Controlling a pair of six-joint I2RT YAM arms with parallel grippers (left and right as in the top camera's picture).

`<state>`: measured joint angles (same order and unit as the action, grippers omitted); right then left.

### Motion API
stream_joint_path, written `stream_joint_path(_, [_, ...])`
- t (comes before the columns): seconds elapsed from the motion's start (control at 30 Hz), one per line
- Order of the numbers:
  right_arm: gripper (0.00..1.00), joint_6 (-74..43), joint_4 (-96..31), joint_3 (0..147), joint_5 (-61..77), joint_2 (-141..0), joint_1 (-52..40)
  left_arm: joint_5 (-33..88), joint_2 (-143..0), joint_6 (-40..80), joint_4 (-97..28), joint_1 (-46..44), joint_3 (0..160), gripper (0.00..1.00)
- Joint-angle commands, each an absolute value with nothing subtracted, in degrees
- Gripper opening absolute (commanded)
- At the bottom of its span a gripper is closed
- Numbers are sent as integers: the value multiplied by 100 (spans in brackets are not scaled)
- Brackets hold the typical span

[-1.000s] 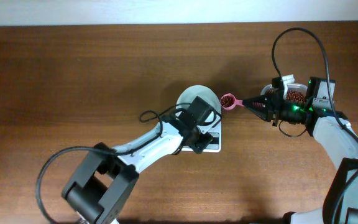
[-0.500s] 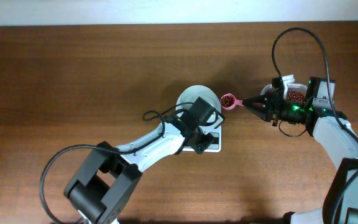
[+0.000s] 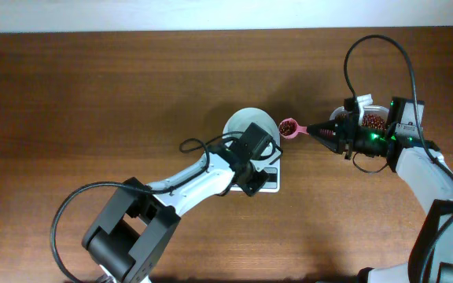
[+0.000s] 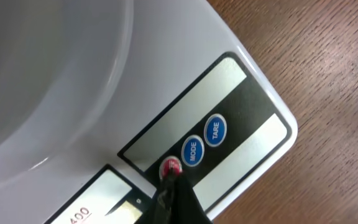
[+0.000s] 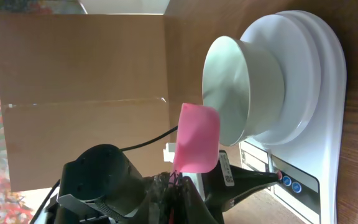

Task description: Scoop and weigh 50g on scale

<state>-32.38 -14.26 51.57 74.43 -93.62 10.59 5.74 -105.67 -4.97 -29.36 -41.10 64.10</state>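
White scale [image 4: 185, 43] with round white bowl [image 4: 42, 74] and two blue buttons [image 4: 215, 130].

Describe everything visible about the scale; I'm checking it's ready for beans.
The scale is white plastic, rectangular, flat on the wooden table. A round white bowl sits on top, looking empty. Its dark panel carries blue MODE and TARE buttons and a red button, which the tip of the shut left gripper touches.

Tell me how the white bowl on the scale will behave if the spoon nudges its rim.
The bowl looks empty and thin-walled, so it is probably light and easily shoved. It flares from a narrower foot on the scale, so a push at the rim might tip it. Nothing visibly fastens it, so it may slide.
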Motion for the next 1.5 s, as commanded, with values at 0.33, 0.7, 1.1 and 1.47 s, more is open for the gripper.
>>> stream_joint_path(0.33, [4,-3181,-1409,5166,7369,-9402,1002,515,-9771,-550,-3308,-4134,6823,0])
stream_joint_path(0.7, [4,-3183,-1409,5166,7367,-9402,1002,325,-10665,-545,-3306,-4473,6814,0])
stream_joint_path(1.1, [4,-3183,-1409,5166,7367,-9402,1002,-434,-10844,-392,-3216,-4473,6814,0])
stream_joint_path(1.47, [4,-3183,-1409,5166,7367,-9402,1002,-235,-10844,-392,-3223,-4484,6814,0])
